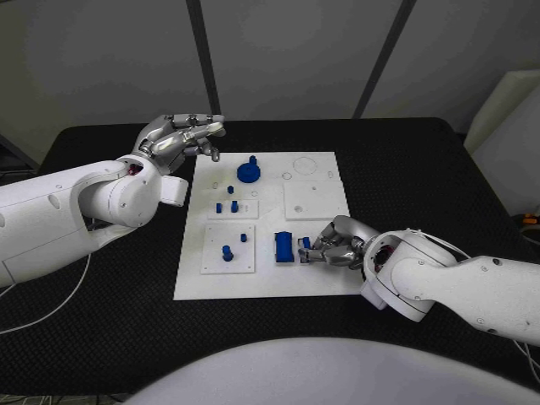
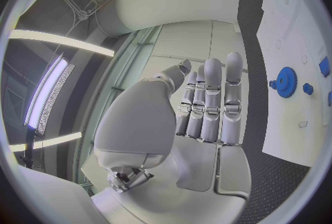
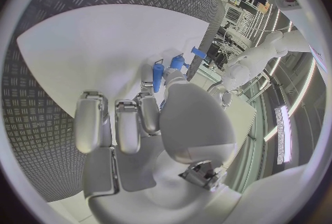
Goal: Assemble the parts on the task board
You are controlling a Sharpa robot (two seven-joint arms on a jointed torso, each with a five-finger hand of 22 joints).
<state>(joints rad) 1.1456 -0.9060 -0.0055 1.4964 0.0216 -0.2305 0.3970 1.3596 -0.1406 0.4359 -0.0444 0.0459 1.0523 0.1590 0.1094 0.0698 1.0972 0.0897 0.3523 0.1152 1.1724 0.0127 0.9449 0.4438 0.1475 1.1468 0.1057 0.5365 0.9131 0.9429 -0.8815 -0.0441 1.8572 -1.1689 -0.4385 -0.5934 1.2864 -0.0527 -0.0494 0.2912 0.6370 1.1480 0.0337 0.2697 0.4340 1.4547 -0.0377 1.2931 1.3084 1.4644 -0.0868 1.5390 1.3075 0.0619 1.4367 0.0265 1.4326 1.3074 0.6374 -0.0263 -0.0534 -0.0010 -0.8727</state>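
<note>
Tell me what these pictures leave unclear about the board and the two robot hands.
- Head view: the right robot hand covers the task board beside the blue block; whether it grips a part is hidden.
- Right wrist view: the palm hides the bases of the blue pieces.
- Left wrist view: the left robot hand is raised with nothing in it; the blue gear shows, while the board's far parts are cut off.

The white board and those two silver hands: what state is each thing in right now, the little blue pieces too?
Task board: lying flat on the black table.
Left hand: raised beside the board's far left corner, holding nothing.
Right hand: on the board, fingers at a small blue piece; the grip itself is hidden.
Blue gear: sitting on the board, untouched.
Blue block: on the board beside the right hand.
</note>
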